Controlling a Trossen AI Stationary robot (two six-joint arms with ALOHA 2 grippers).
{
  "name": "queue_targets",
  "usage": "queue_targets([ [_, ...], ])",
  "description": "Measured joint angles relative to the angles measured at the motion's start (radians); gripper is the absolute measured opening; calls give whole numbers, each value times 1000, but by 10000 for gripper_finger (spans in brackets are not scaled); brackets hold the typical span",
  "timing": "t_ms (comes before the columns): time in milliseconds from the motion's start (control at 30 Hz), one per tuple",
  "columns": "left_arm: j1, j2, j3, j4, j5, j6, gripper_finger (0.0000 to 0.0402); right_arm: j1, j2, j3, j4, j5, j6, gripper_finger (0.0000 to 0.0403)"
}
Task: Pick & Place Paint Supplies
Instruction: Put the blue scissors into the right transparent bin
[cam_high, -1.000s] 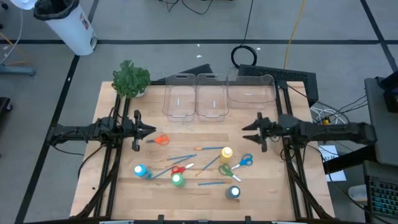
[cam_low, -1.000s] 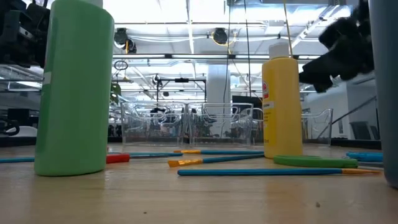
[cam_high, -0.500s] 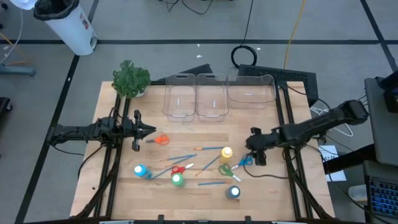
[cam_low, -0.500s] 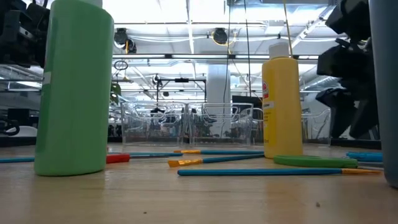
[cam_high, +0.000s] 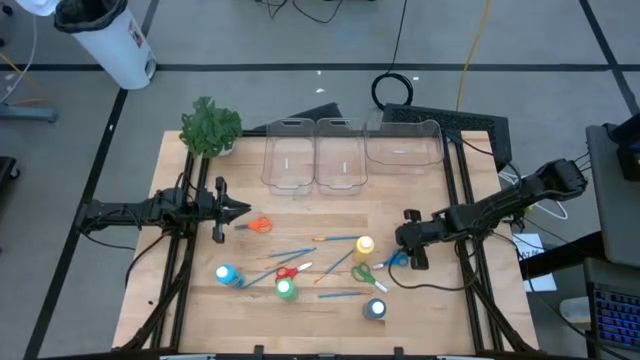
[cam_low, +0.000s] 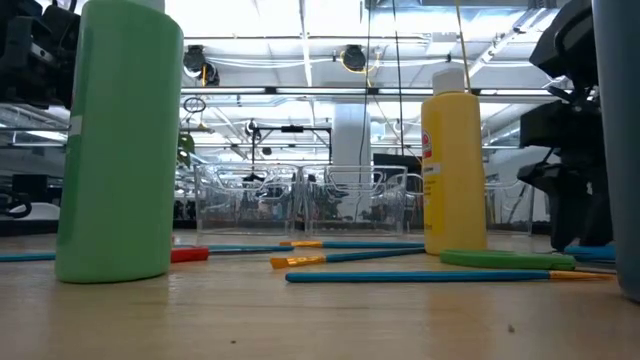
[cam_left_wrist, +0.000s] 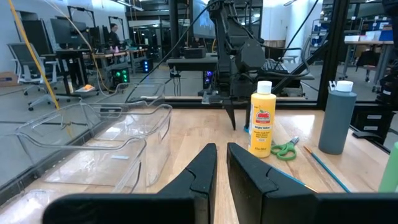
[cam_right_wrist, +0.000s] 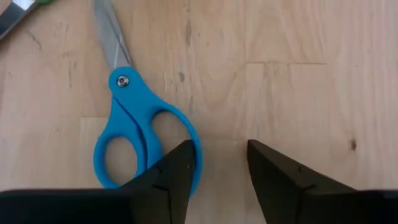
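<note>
The right gripper (cam_right_wrist: 217, 171) hovers low with fingers parted, one overlapping the blue scissors' (cam_right_wrist: 140, 130) handle loop, seemingly not gripping; the high view barely shows this. The left gripper (cam_left_wrist: 222, 168), fingers nearly pressed together, waits near the orange scissors (cam_high: 259, 225)

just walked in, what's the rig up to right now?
The right gripper is down at the table by the blue-handled scissors, fingers apart with one finger at a handle loop and nothing gripped yet. The left gripper waits shut near the orange scissors. Paint bottles, brushes and the other scissors lie on the table; the three clear bins look empty.
</note>
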Motion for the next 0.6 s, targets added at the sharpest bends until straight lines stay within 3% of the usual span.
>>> queue_targets([
  [467, 0, 0, 0, 0, 0, 0, 47, 0, 2, -27, -8, -3, 46, 14],
  [600, 0, 0, 0, 0, 0, 0, 47, 0, -5, -28, -10, -10, 46, 7],
])
